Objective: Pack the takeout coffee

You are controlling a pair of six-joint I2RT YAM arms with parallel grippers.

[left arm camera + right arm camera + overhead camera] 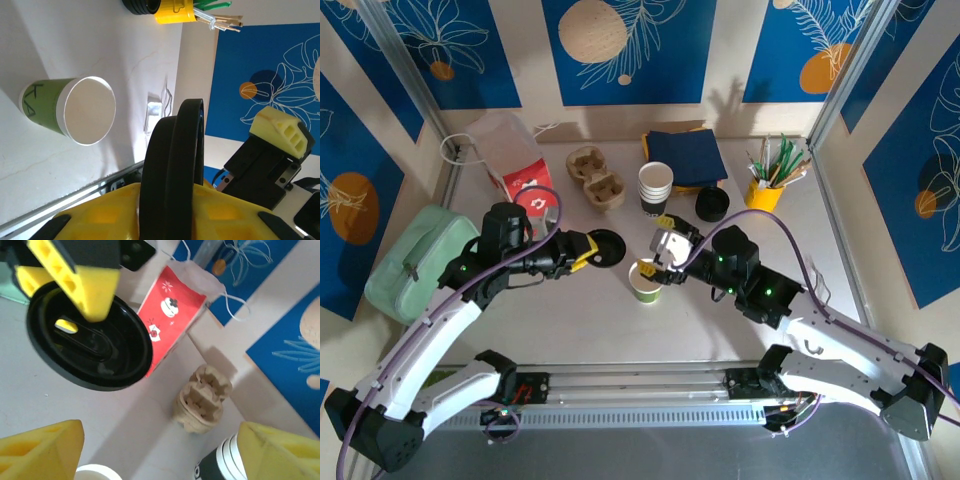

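The takeout coffee cup (646, 280) stands lidless at the table's middle, lime-green with a white rim. It also appears in the left wrist view (67, 110), and its rim (92, 474) sits low in the right wrist view. My left gripper (588, 250) is shut on a black lid (608, 247), held on edge just left of the cup. The yellow pads clamp this lid (172, 165). My right gripper (656, 250) stands open just above the cup's far side, with nothing between its yellow fingers (40, 450). It faces the lid (90, 340).
A pulp cup carrier (595, 178), a stack of white-rimmed cups (655, 188), navy napkins (685, 155), spare black lids (712, 204) and a yellow stirrer pot (765, 190) line the back. A red-and-white paper bag (515, 160) and a green pouch (420, 260) sit left.
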